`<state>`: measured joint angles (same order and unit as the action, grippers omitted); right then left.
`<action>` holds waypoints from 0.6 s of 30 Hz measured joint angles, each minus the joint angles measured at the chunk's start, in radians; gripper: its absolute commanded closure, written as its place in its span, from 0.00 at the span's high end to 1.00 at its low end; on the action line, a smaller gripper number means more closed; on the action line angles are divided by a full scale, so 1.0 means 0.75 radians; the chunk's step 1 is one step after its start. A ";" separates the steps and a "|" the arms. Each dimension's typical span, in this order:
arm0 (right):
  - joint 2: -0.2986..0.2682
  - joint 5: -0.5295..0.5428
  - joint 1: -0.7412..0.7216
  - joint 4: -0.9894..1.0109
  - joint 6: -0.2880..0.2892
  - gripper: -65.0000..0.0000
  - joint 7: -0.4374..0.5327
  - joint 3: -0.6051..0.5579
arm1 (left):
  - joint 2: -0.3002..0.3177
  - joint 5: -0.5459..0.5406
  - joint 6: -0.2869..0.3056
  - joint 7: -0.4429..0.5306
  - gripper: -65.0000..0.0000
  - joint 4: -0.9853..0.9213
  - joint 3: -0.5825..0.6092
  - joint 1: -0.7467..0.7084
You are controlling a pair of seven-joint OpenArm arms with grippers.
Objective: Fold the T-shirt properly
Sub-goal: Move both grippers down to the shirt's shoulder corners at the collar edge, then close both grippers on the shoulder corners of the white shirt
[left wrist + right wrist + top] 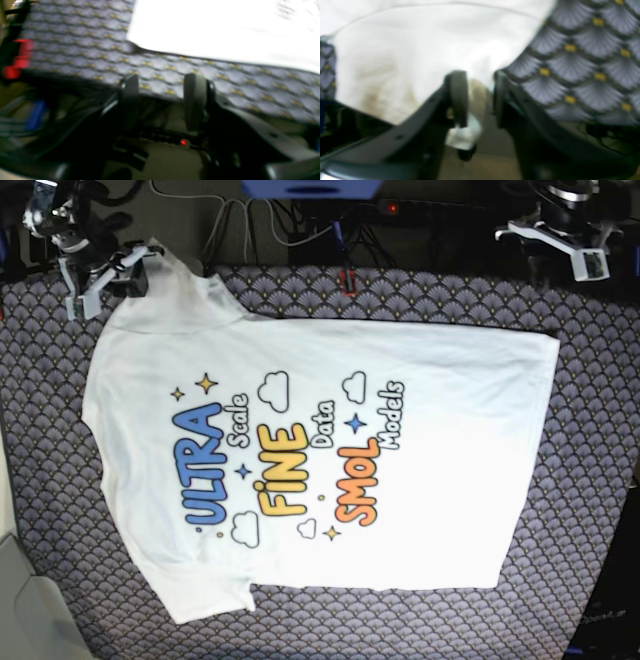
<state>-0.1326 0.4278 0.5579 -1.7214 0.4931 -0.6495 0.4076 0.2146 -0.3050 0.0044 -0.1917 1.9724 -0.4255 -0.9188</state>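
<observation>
The white T-shirt (320, 450) lies spread flat, print side up, on the patterned cloth. It reads "ULTRA FINE SMOL" with clouds and stars. My right gripper (112, 278) is at the far left sleeve. In the blurred right wrist view the gripper (477, 97) has a gap between its fingers, and the sleeve's edge (420, 50) reaches in between them. My left gripper (572, 248) is off the far right corner of the cloth, apart from the shirt. In the left wrist view it (160, 100) is open and empty, with the shirt's hem (225, 30) beyond it.
The grey scale-patterned cloth (590, 480) covers the table. Cables and a power strip (330, 210) run along the far edge. A red clamp (17, 60) sits at the cloth's edge in the left wrist view. A pale surface (20, 600) shows at the near left.
</observation>
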 measured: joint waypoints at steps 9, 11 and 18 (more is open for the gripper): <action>-0.003 0.051 -0.011 0.071 0.011 0.00 0.067 -0.062 | -0.073 0.001 0.021 -0.311 0.46 -0.010 -0.177 0.240; -0.003 0.067 -0.016 0.084 0.016 0.00 0.070 -0.058 | -0.103 0.002 0.048 -0.350 0.45 -0.018 -0.208 0.302; -0.004 0.070 -0.015 0.085 0.022 0.00 0.070 -0.056 | -0.190 0.012 0.276 -0.489 0.46 -0.162 -0.279 0.529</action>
<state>-0.1356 0.4801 0.5465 -1.6573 0.5095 -0.5972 0.3653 0.0723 -0.2958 0.2115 -0.5583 1.8507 -0.6350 -0.5217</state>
